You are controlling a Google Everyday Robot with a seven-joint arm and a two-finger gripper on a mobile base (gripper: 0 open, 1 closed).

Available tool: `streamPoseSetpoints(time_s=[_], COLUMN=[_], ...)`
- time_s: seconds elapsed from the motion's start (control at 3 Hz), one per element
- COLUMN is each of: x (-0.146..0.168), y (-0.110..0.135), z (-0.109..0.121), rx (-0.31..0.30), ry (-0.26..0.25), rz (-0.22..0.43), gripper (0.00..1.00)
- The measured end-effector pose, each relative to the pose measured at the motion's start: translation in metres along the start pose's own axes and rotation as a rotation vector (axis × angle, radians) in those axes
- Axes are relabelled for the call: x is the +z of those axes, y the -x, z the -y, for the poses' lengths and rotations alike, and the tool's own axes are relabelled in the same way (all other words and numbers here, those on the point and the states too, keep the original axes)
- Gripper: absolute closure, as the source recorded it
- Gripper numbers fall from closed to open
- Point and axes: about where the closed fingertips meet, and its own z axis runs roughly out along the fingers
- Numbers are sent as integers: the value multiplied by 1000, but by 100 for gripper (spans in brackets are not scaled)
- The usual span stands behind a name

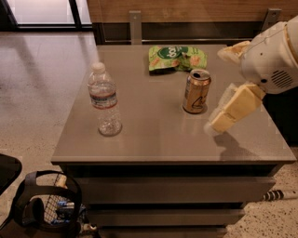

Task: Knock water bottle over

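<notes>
At the bench's [158, 139] 3 o'clock side, the gripper [231, 111] hangs low over the top. It is well apart from the bottle [105, 100], which stands upright toward 9 o'clock. Approach is the step in hand, I judge. The next move calls for a sweep toward 9 o'clock, passing the can [196, 91] on its 6 o'clock side, to strike the bottle high. The gripper is open. The arm is cut off at the right edge of view.

Grey bench [153, 137] with drawer-like fronts below. Speckled polished floor [37, 83], reflecting light from the windows [42, 8] at upper left. Wood-panelled wall [200, 9] behind. Gripper [222, 122] over the bench's right side.
</notes>
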Motion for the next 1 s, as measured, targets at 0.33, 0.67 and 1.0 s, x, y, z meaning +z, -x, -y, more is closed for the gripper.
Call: streamPoseSetpoints(time_s=[0.33, 0.67, 1.0], x=[45, 72, 106], y=[49, 82, 109], z=[-7, -8, -10], rx=[38, 92, 161], ry=[8, 23, 65], rz=[268, 423, 538], gripper=[0, 0, 0])
